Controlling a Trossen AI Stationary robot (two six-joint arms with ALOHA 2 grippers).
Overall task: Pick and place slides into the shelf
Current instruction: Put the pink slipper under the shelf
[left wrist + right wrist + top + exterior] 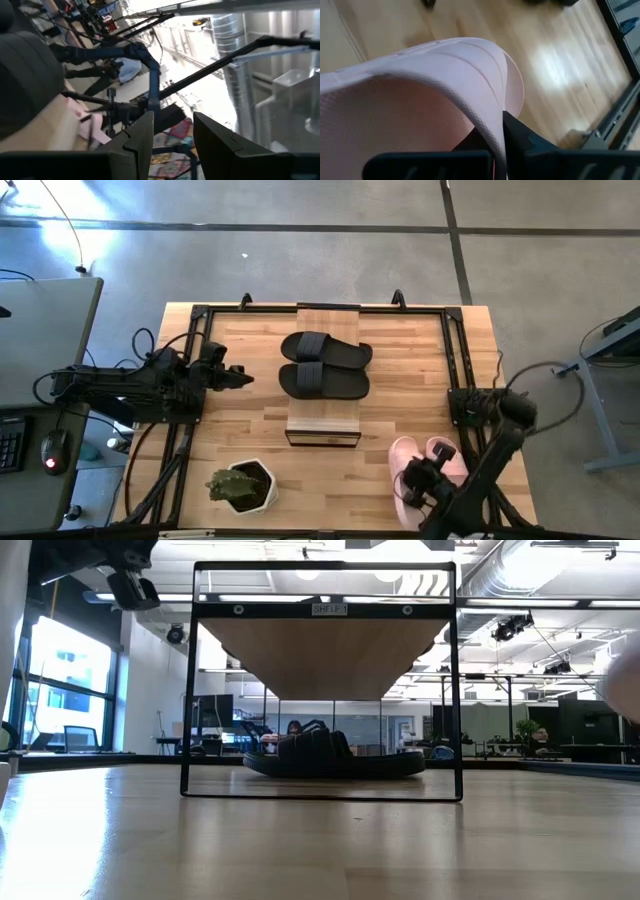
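Two black slides (325, 350) (323, 382) lie side by side across the light plank of the shelf (322, 420). In the low view black slides (335, 755) show inside the shelf's black frame (455, 680). A pale pink pair is at the table's near right: one slide (404, 460) is in my right gripper (420, 480), which is shut on it, and the other (445, 452) lies beside it. My left gripper (240, 377) hovers open left of the shelf, holding nothing. My right gripper pinches the pink slide's wide strap at its edge (492, 115), with one finger under the strap and the other finger (522, 137) on its outer face. The fingers slant down from the table's near right. The slide (628, 690) shows above the tabletop.
A potted green plant (240, 485) stands near the front edge, left of centre. Black frame rails (455, 360) run along the table's left, right and far sides. Bare wood lies between the shelf and the pink pair.
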